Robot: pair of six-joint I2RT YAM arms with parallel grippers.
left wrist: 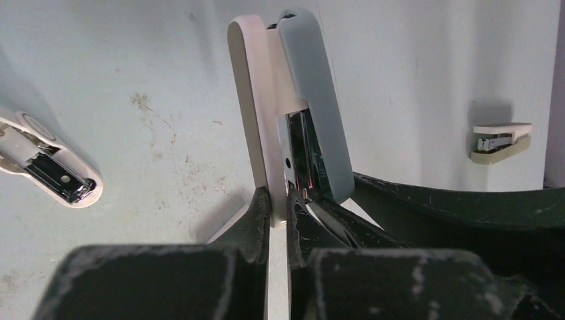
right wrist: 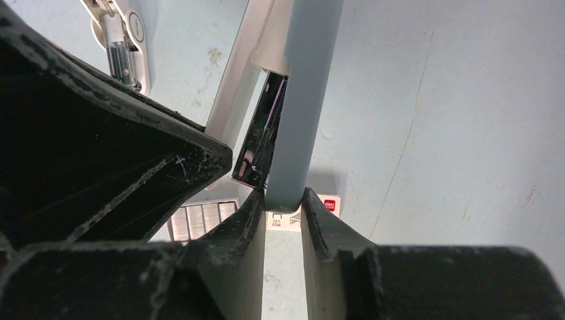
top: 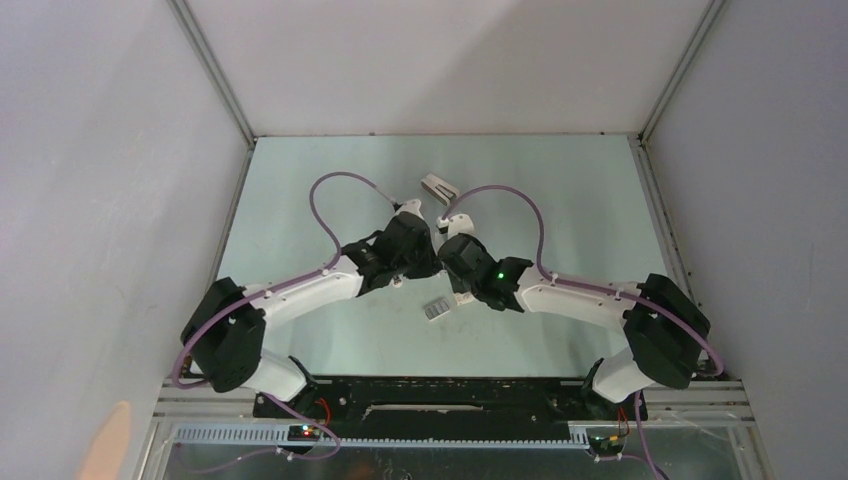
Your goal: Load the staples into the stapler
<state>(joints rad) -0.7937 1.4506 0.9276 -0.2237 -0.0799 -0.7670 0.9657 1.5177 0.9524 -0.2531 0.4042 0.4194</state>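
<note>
Two claws grip one stapler (left wrist: 313, 100) between them near the middle of the table (top: 300, 200). The left claw (left wrist: 278, 207) is clenched on the stapler's white arm, a finger pressed to each face. The right claw (right wrist: 285, 200) is clenched on the rounded end of its pale grey-green body. The stapler is spread open, the white arm and the grey-green body angled apart, with the metal magazine showing between them. The staples (right wrist: 200, 221), a ribbed grey block, lie flat on the table below the right claw, just beside a small white box (right wrist: 326, 205) with a red mark. A white wedge-shaped stapler (left wrist: 50, 167) lies open to one side, and a white-and-cream stapler (left wrist: 501, 141) sits well apart.
</note>
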